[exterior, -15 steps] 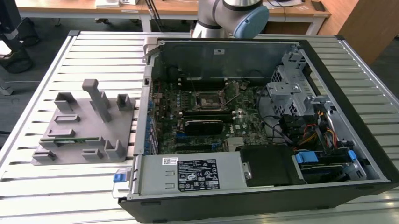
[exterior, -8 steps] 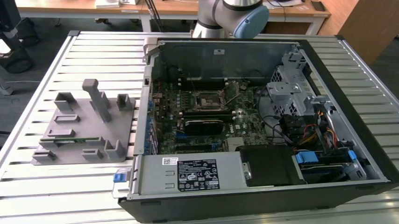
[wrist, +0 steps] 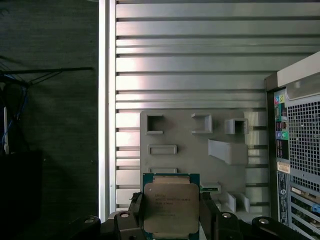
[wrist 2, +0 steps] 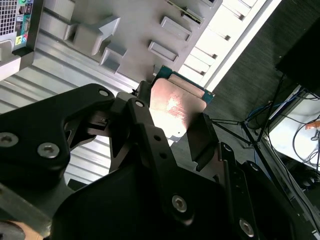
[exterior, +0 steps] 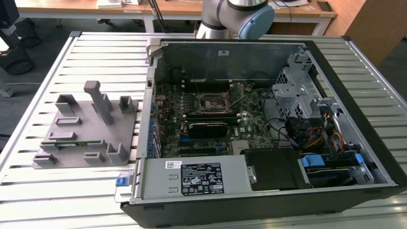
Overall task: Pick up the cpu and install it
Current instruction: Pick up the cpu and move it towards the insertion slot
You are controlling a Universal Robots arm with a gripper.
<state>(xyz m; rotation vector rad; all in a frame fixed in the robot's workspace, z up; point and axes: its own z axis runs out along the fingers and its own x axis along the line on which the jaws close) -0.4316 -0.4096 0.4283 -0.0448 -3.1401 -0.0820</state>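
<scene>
Cpu [wrist: 171, 207], thin silvery-grey square chip, rides pinched by its edges in the black gripper [wrist: 172, 214], likely sparing its contacts, clear of the grey plastic fixture [wrist: 185, 140].

Slatted silvery metal table [exterior: 102, 52], ribs running across the exterior view. Grey plastic fixture [exterior: 83, 131] sits flat on it at 9 o'clock. Open computer case [exterior: 229, 59] lies on its side from centre to 3 o'clock, just beside the fixture.
</scene>
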